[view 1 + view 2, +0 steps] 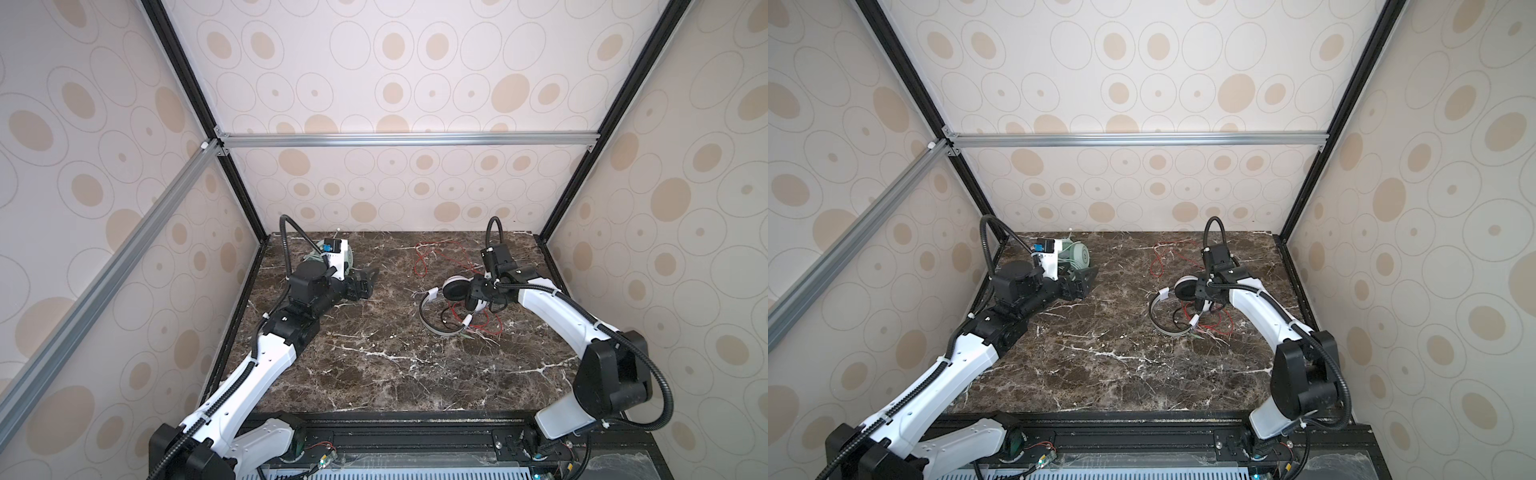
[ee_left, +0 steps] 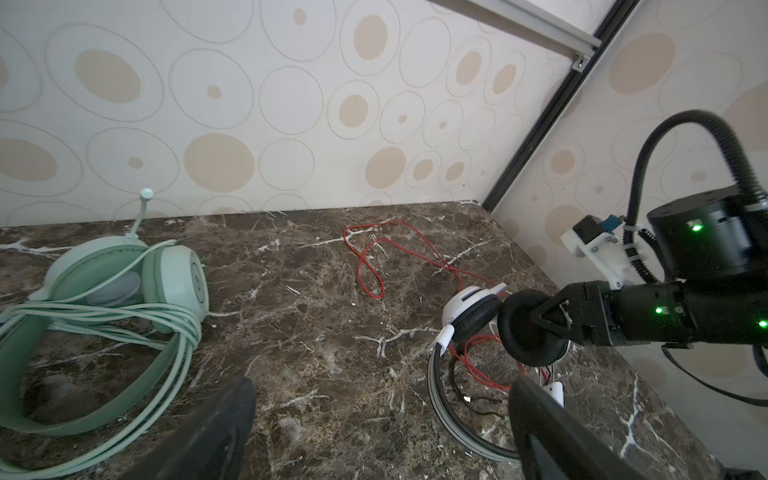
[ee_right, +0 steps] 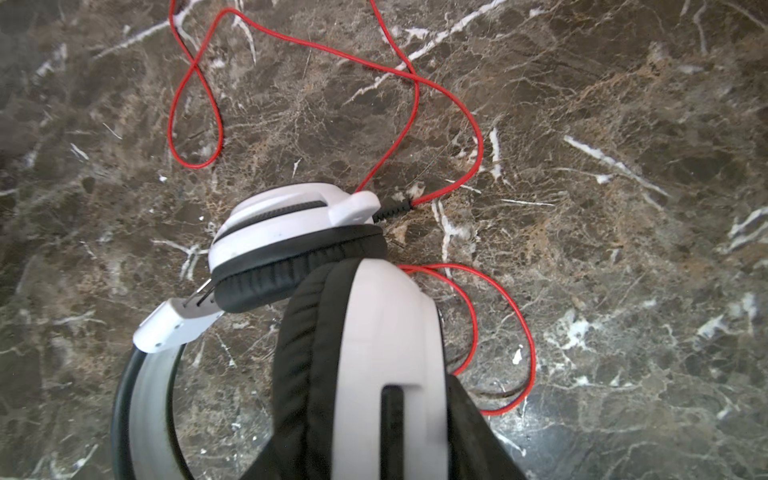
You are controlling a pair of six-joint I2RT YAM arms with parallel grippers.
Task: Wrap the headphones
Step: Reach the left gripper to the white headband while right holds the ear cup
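Observation:
The mint-green headphones lie at the back left of the marble table, their pale green cable looped in several turns around the band. My left gripper hovers open just right of them with nothing between its fingers; both top views show it. The white-and-black headphones lie at the right. My right gripper is closing on one of their earcups, which stands on edge. Their red cable trails loose toward the back wall.
The dark marble tabletop is walled by patterned panels at the back and both sides. A black post stands in the back right corner. A black rail runs along the front edge between the arm bases.

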